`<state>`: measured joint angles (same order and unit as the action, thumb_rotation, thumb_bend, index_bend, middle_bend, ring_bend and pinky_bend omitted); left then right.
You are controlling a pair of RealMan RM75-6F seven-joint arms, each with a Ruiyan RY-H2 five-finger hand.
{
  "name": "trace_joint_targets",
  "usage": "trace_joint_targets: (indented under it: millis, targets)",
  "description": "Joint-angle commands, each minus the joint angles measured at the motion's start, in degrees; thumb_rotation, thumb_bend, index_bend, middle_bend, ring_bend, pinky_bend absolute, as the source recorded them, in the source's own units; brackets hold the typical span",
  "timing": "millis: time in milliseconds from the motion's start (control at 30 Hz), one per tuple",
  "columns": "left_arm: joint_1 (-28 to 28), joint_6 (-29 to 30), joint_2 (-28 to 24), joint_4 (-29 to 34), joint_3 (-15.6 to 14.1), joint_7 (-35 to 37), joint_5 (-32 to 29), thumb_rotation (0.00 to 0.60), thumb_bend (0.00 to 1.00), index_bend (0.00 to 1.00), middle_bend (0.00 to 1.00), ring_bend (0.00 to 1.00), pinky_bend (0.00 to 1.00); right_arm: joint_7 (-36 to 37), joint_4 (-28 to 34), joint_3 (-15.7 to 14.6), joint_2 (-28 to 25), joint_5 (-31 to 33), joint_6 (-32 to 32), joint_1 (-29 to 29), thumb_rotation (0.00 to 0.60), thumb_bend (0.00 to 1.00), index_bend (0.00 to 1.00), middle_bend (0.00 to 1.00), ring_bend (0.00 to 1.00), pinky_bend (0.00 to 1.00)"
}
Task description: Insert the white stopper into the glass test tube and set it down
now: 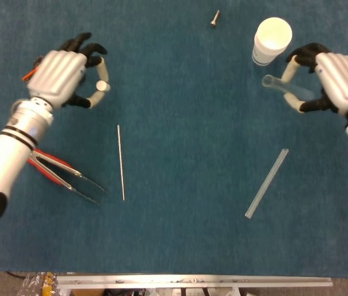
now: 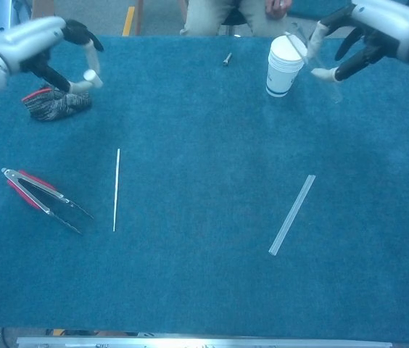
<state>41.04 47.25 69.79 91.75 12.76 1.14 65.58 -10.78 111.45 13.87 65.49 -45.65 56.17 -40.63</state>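
Note:
My left hand (image 1: 63, 77) (image 2: 41, 43) is raised above the table at the left and pinches the small white stopper (image 1: 103, 86) (image 2: 88, 75) between thumb and a finger. My right hand (image 1: 331, 83) (image 2: 375, 29) is raised at the right and holds the clear glass test tube (image 1: 280, 88) (image 2: 307, 54), whose open mouth points left toward the middle. The two hands are far apart, with the stopper outside the tube.
A stack of white paper cups (image 1: 271, 40) (image 2: 286, 64) stands just left of the right hand. On the table lie a thin metal rod (image 1: 121, 162), red-handled tweezers (image 1: 63, 176), a crumpled glove (image 2: 56, 104), a clear glass strip (image 1: 266, 183) and a small bolt (image 1: 215, 18).

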Motion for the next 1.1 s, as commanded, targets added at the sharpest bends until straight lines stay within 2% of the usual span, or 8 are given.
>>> trace_joint_targets:
  millis: [33, 133, 400, 767, 1100]
  targets:
    - [-0.5, -1.2, -6.1, 5.8, 1.6, 0.3, -3.3, 0.600, 0.32, 0.53, 0.21, 0.03, 0.05, 0.5, -1.2, 0.6, 1.7, 1.8, -2.0, -1.7, 0.600, 0.40, 0.66, 0.33, 0.18, 0.36]
    - [-0.6, -1.4, -9.7, 9.1, 2.4, 0.5, -4.8, 0.600, 0.32, 0.53, 0.21, 0.03, 0.05, -0.1, -2.3, 1.0, 2.8, 3.9, -3.7, -3.6, 0.600, 0.40, 0.66, 0.33, 0.18, 0.36]
    - [-0.1, -2.4, -15.9, 15.2, 3.8, 1.6, -8.1, 0.600, 0.32, 0.53, 0.21, 0.03, 0.05, -3.3, -3.1, 1.9, 6.9, 7.5, -1.9, -7.5, 0.600, 0.40, 0.66, 0.32, 0.18, 0.36]
    - [1.2, -3.5, -18.7, 17.5, 4.4, 2.9, -11.2, 0.600, 0.32, 0.54, 0.21, 0.03, 0.05, -7.0, -6.7, 2.0, 16.0, 8.3, 2.8, -10.9, 0.600, 0.40, 0.66, 0.33, 0.18, 0.37]
    - [2.7, -4.0, -20.9, 19.2, 5.4, 3.6, -14.9, 0.600, 0.32, 0.55, 0.21, 0.03, 0.05, -7.8, -12.1, 3.3, 24.4, 5.9, 6.2, -12.6, 0.600, 0.40, 0.66, 0.33, 0.18, 0.37]
